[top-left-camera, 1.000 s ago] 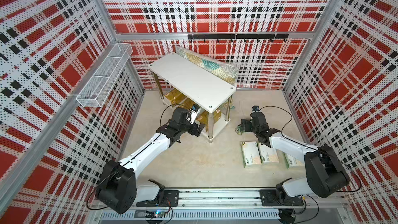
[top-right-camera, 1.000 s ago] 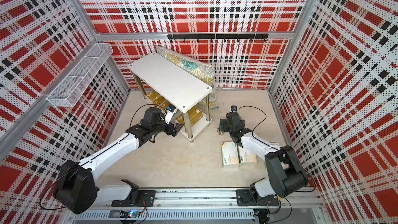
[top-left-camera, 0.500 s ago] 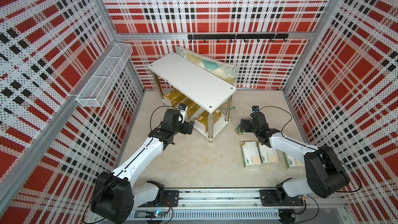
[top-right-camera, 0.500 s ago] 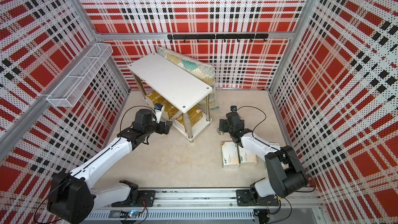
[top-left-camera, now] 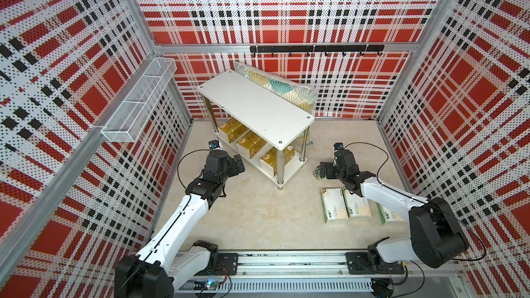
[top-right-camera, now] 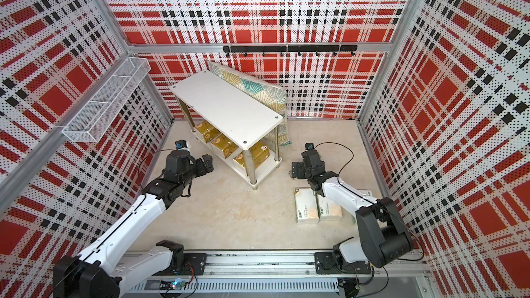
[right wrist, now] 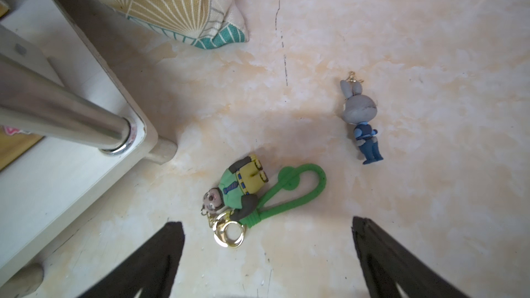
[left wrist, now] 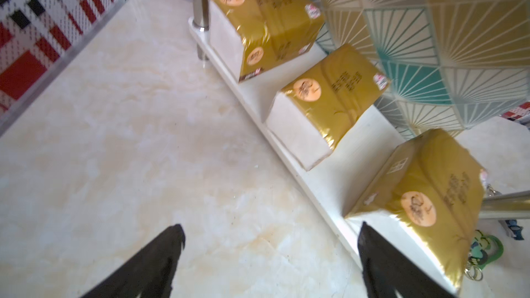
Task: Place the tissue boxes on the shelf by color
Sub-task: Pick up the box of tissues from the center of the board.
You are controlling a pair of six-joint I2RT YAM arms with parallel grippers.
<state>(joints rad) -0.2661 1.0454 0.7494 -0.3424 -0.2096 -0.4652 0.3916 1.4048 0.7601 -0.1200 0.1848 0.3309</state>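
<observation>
The shelf (top-left-camera: 252, 104) stands at the back with its top board bare. Three gold tissue boxes (top-left-camera: 232, 129) (top-left-camera: 250, 144) (top-left-camera: 271, 157) lie in a row on its lower board (left wrist: 289, 150). My left gripper (top-left-camera: 240, 163) (left wrist: 269, 236) hangs open and empty just off that board's front edge, close to the nearest gold pack (left wrist: 424, 196). Two white tissue boxes (top-left-camera: 334, 204) (top-left-camera: 357, 204) lie side by side on the floor at the right. A third (top-left-camera: 390, 216) is partly hidden under my right arm. My right gripper (top-left-camera: 322, 169) (right wrist: 268, 233) is open over the floor beside the shelf's corner leg (right wrist: 57, 113).
A fan-patterned cushion (top-left-camera: 281, 90) leans behind the shelf. A white wire basket (top-left-camera: 140, 101) hangs on the left wall and a black hook rail (top-left-camera: 315, 48) on the back wall. A green-looped keychain figure (right wrist: 246, 193) and a small rabbit figure (right wrist: 361, 118) lie under my right gripper.
My left arm has drawn back from the shelf's lower board toward the left wall, its gripper open and empty. The right arm has not moved.
</observation>
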